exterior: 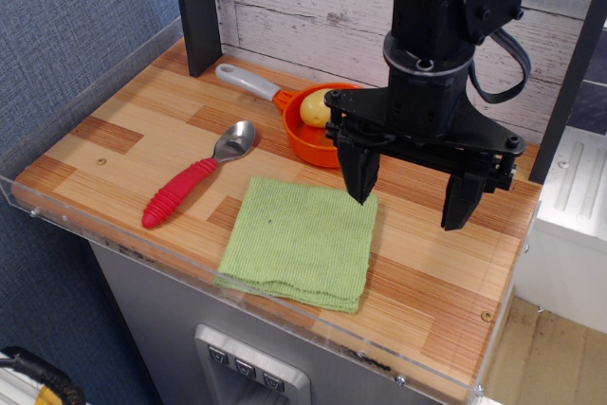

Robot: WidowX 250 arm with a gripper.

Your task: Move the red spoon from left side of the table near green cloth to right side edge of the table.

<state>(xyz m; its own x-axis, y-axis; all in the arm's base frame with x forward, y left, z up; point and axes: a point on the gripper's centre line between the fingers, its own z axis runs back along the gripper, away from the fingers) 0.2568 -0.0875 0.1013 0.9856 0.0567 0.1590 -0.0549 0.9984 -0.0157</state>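
The red spoon (194,175) lies on the left part of the table (114,130), silver bowl toward the back, ribbed red handle toward the front-left edge. The light green cloth (299,242) lies flat to its right, near the front edge, a small gap between them. My gripper (410,201) hangs open and empty above the table to the right of the cloth's back corner, its left fingertip over that corner. It is well to the right of the spoon.
An orange pan (318,125) with a grey-white handle holds a yellowish object (318,109) at the back centre, just behind the gripper. A dark post (197,16) stands at the back left. A clear acrylic rim (285,324) runs along the table edges.
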